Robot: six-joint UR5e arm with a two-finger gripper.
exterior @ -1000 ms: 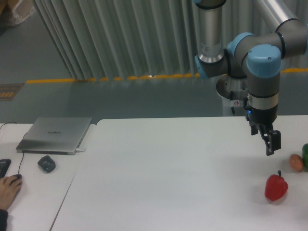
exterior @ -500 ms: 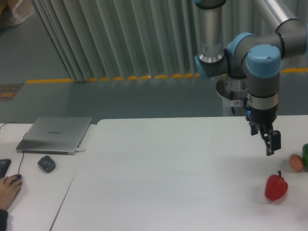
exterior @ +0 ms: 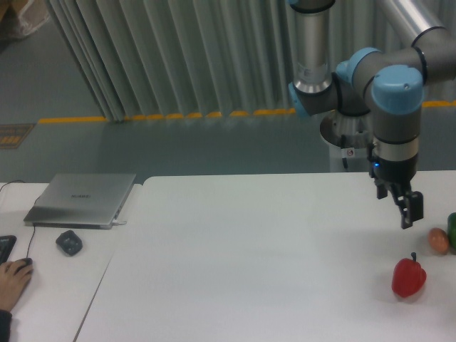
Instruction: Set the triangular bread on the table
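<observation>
triangular bread not in view, likely past the right edge. gripper [exterior: 406, 211] hangs empty over the table [exterior: 235, 256], can't tell if fingers are parted. next: go right, clear of red pepper [exterior: 408, 277].

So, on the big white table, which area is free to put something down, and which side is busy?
The table is bare from its left edge beside the laptop desk across to the red pepper. The right edge is crowded: the pepper, a brown egg and a green object cut by the frame, with the gripper hanging just above them.
</observation>
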